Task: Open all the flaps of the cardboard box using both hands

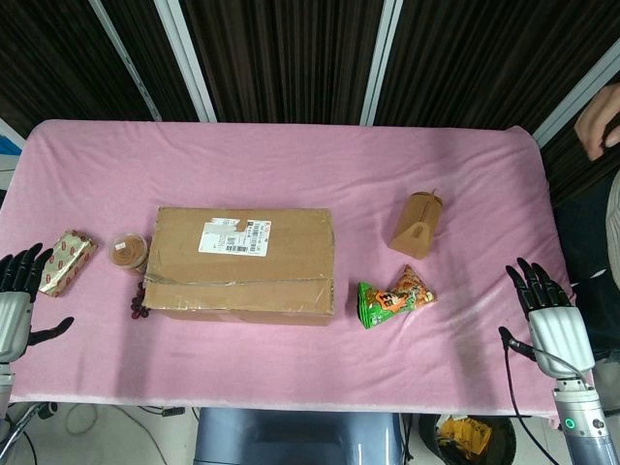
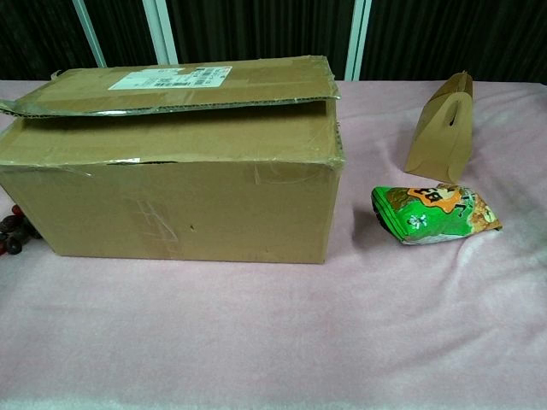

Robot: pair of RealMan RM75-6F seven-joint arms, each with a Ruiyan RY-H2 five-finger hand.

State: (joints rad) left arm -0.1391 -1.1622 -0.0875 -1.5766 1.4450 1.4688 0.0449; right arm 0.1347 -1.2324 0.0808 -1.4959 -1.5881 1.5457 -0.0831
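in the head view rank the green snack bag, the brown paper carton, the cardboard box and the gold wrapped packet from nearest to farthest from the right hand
From the right hand:
1. green snack bag, just left of the hand.
2. brown paper carton, farther back on the table.
3. cardboard box, at the middle.
4. gold wrapped packet, at the far left edge.

Matt cardboard box point(image 1: 242, 262), glossy tape; fuzzy pink cloth point(image 1: 291, 165); shiny snack bag point(image 2: 434, 213).
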